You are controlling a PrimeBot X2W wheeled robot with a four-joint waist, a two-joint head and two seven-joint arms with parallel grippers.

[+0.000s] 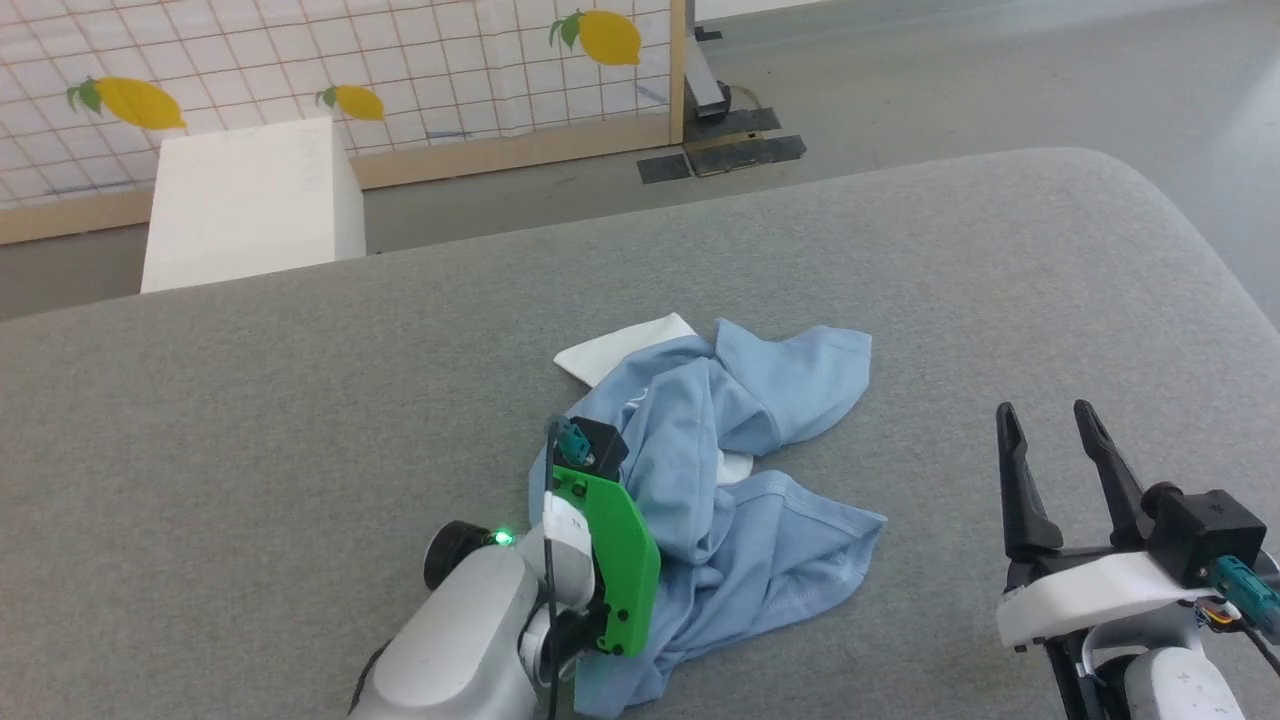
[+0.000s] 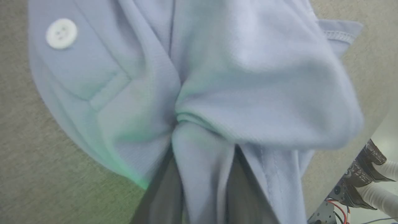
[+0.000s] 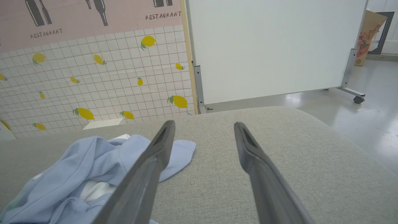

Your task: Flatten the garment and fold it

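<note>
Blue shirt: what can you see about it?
The shirt is light blue, soft cloth with stitched hems, a white button and a white piece poking out. It lies crumpled on the grey padded surface, not yet flattened. The left claw pinches a fold of it; the right claw is open, apart from it.

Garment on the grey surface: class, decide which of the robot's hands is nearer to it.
Left. The left hand is pinching a fold of the garment; the right hand hangs open over bare grey surface to its right, apart.
</note>
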